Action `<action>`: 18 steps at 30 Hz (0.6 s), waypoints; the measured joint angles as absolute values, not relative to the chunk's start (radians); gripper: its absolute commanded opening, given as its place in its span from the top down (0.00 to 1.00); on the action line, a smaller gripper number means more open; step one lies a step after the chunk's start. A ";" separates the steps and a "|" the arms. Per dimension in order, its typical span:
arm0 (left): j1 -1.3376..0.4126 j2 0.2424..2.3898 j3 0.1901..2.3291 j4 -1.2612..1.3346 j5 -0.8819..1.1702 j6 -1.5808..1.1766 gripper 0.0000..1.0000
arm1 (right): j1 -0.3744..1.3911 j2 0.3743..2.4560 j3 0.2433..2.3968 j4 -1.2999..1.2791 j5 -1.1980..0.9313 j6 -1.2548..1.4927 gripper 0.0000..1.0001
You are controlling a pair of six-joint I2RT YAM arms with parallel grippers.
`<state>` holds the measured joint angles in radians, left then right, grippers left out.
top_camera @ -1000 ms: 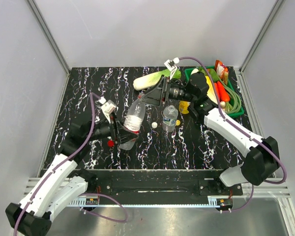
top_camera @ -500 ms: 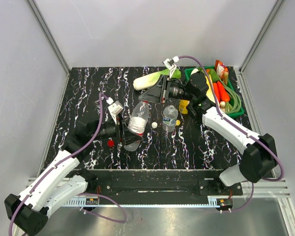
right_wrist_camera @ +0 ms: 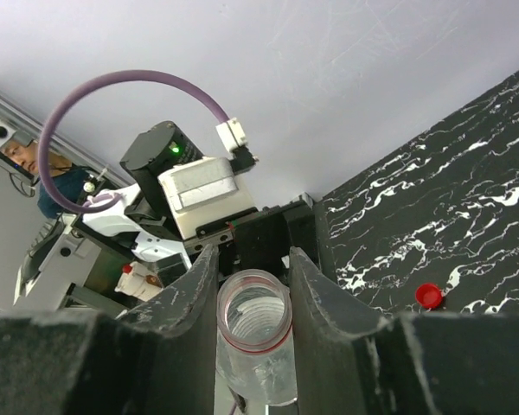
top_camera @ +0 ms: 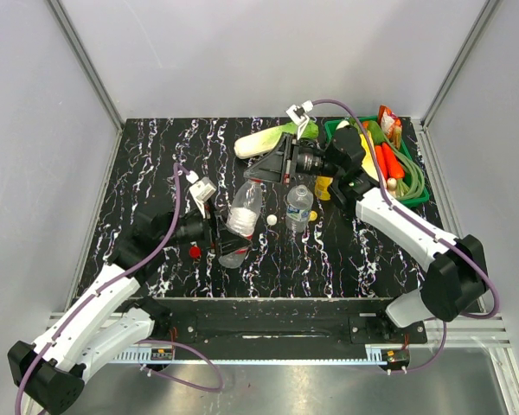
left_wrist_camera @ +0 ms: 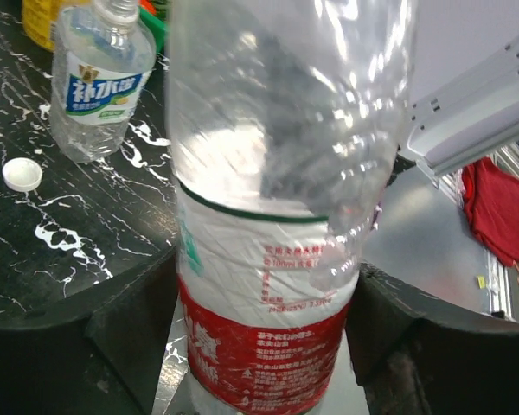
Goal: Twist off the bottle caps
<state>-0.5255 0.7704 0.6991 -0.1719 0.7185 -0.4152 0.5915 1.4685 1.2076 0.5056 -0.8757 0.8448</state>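
The clear bottle with the red label hangs tilted between both arms. Its mouth is uncapped, with a red ring round the neck. My right gripper is shut on that neck. My left gripper straddles the labelled lower body, jaws open with thin gaps on both sides. The red cap, the white cap and the yellow cap lie loose on the table. The blue-white label bottle stands upright, and the orange-juice bottle stands behind it.
A green basket of vegetables sits at the back right. A long pale cabbage lies at the back centre, just behind my right wrist. Grey walls close in the black marbled table on three sides.
My right gripper has shut on the bottle's neck. My left arm nudged the bottle's base slightly rightward, and its jaws have now eased off the body.
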 measured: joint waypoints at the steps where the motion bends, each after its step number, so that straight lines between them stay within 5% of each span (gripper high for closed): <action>1: -0.525 0.770 0.699 -0.170 0.709 -0.414 0.11 | 0.592 1.468 1.208 0.492 -0.878 0.836 1.00; 4: -0.524 0.770 0.699 -0.170 0.678 -0.413 0.01 | 0.595 1.467 1.208 0.429 -0.878 0.798 1.00; 18: -0.525 0.765 0.699 -0.176 0.605 -0.411 0.01 | 0.596 1.399 1.208 0.221 -0.819 0.620 1.00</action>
